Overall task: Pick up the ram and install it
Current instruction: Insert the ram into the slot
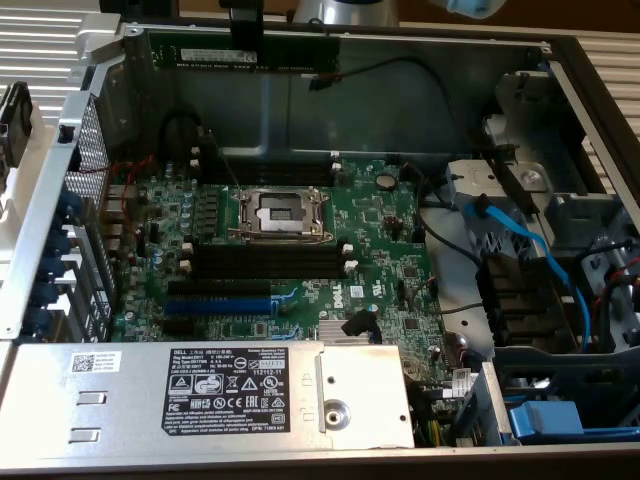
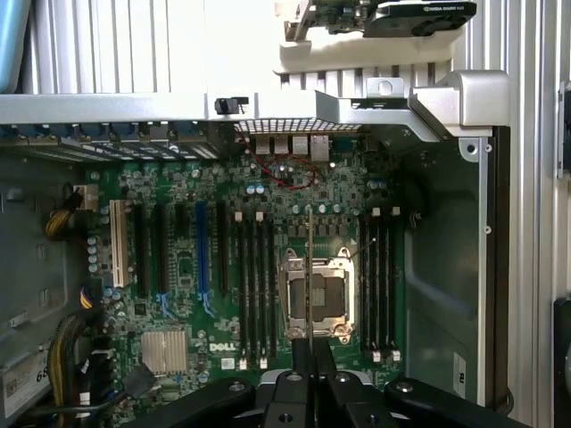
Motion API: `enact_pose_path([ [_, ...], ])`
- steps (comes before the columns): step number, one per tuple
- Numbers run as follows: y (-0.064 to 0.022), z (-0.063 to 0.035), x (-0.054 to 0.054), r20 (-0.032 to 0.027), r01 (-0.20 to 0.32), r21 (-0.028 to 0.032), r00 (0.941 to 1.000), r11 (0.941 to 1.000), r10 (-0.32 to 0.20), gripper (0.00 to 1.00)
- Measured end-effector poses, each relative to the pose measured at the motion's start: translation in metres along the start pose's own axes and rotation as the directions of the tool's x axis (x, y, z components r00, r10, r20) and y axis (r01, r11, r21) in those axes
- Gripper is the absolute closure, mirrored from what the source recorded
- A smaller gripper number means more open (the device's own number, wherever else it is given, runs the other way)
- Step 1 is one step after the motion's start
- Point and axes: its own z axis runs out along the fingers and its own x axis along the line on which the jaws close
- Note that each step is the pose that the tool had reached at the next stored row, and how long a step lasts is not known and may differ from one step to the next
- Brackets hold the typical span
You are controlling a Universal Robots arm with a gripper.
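in the exterior view we see the black pincer (image 1: 245, 38) pinched tight on the long, thin dark-green ram stick with a white label (image 1: 295, 50), above one edge of the open grey metal computer case (image 1: 560, 45). it is picked up, but not put in yet. the case holds a green board (image 1: 380, 230). its long black slots with white clips (image 1: 270, 262) are empty. in the wrist view the ram (image 2: 310, 267) hangs edge-on over the silver square socket (image 2: 335, 294).
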Motion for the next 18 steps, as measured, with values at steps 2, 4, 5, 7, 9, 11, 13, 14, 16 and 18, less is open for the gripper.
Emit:
enact_pose_path([
  [2, 0.0, 0.0003, -0.0001, 0.0002, 0.005, -0.0001, 1.0, 1.0, -0.005, 0.88],
  [4, 0.0, 0.0004, -0.0001, 0.0013, 0.04, -0.0017, 0.9992, 0.9992, -0.04, 0.88],
  [5, 0.0, 0.0006, 0.0, 0.0021, 0.058, -0.0023, 0.9983, 0.9983, -0.058, 0.88],
  [7, 0.0, 0.0006, 0.0, 0.0027, 0.076, -0.0028, 0.9971, 0.9971, -0.076, 0.88],
  [9, 0.0001, 0.0007, 0.0, 0.0029, 0.076, -0.0027, 0.9971, 0.9971, -0.076, 0.88],
  [11, 0.0, 0.0007, 0.0001, 0.0029, 0.075, -0.0027, 0.9972, 0.9972, -0.075, 0.88],
  [13, 0.0, 0.0009, 0.0001, 0.0019, 0.056, -0.0019, 0.9984, 0.9984, -0.056, 0.88],
  [14, 0.0, 0.0012, 0.0001, 0.0014, 0.04, -0.0013, 0.9992, 0.9992, -0.04, 0.88],
  [16, 0.0001, 0.0012, 0.0001, 0.0009, 0.031, -0.0011, 0.9995, 0.9995, -0.031, 0.88],
  [18, 0.0001, 0.0013, 0.0002, 0.0009, 0.031, -0.001, 0.9995, 0.9995, -0.031, 0.88],
])
